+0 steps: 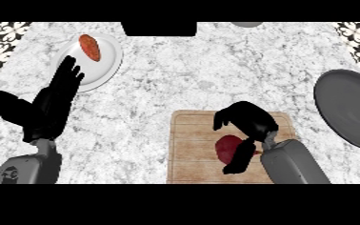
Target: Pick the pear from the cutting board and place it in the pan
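Your right robot hand (243,121) arches over the dark red pear (228,148) on the cutting board (191,143), fingers curled above it, thumb beside it, not yet closed around it. The pear's long axis is hard to tell. The pan (337,106) lies to the right. Your left robot hand (57,97) rests open near the plate (109,59).

We list two matte black, glossless hands: the left hand (55,95) beside the white round plate (90,62), the right hand (246,119) well apart from it. Each joins a rounded grey forearm casing; the left casing bears a faint dark marking.
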Action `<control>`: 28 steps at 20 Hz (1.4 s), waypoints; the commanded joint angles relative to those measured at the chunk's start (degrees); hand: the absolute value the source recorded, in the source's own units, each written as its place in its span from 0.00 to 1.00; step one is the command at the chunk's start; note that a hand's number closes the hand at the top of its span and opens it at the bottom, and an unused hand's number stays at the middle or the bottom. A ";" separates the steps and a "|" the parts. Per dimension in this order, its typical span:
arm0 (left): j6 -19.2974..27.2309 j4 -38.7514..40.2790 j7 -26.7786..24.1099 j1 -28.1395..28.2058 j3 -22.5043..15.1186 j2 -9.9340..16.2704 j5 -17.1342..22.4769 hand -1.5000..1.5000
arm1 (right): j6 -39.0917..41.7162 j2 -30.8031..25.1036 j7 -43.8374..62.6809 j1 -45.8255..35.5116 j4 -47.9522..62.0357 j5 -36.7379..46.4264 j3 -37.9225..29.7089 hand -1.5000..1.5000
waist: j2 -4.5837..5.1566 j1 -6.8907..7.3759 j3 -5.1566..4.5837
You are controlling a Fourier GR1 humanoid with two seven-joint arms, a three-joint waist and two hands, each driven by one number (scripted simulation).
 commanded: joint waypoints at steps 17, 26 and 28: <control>0.79 -0.79 0.34 0.59 1.07 -1.64 -2.14 0.50 | -9.64 -0.81 12.39 9.50 -12.22 10.60 -7.63 1.00 | -0.35 -2.11 0.14; -0.05 -1.97 -0.42 2.61 0.40 -2.07 -2.12 0.50 | -12.08 -5.75 23.46 9.26 -36.26 24.87 -7.08 1.00 | -0.26 -0.98 0.17; 0.00 1.48 -0.46 -1.12 1.91 -1.41 -1.53 0.50 | -7.57 -4.19 27.06 8.35 -44.92 26.12 -4.27 1.00 | -0.16 -1.53 0.12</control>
